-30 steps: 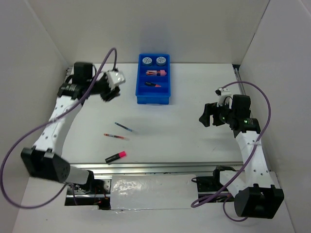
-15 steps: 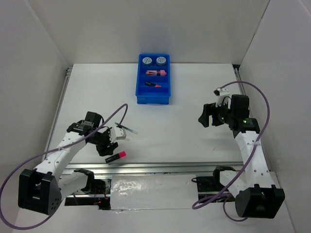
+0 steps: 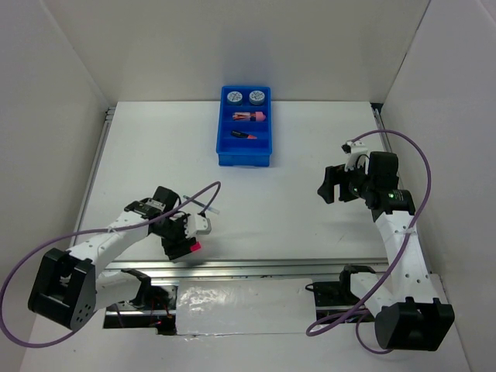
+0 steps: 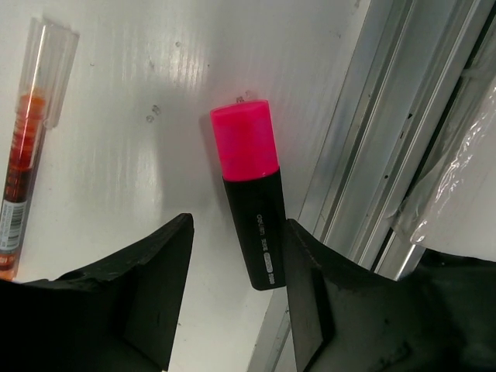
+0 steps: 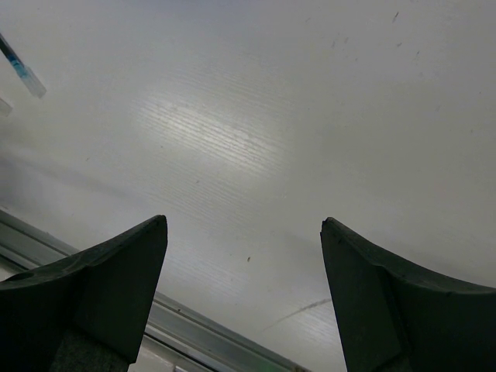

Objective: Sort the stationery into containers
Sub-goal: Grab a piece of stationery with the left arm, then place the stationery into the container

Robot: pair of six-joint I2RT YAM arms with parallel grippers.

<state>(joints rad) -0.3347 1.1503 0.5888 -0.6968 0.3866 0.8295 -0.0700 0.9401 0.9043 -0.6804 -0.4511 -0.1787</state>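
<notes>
The pink-black highlighter [image 4: 252, 201] lies on the white table beside the near metal rail. My left gripper [image 4: 236, 287] is open and low over it, its black end between the jaws and close to the right finger [image 4: 310, 294]. In the top view the left gripper [image 3: 183, 235] covers most of the highlighter [image 3: 194, 246]. The red pen [image 4: 22, 163] lies behind it. The blue pen [image 3: 205, 208] lies just beyond it. The blue tray [image 3: 222, 143] at the back holds two patterned rolls [image 3: 234, 97], a pink cylinder [image 3: 259, 116] and an orange-black highlighter [image 3: 244, 135]. My right gripper [image 3: 332, 186] is open and empty.
The metal rail [image 4: 387, 155] runs along the table's near edge right beside the highlighter. White walls enclose the table on three sides. The right wrist view shows bare table between the fingers [image 5: 124, 271] and the blue pen's tip [image 5: 22, 70] at its top left.
My left arm has swung from beside the tray down to the near edge and lowered over the pink-black highlighter. The right arm has not moved.
</notes>
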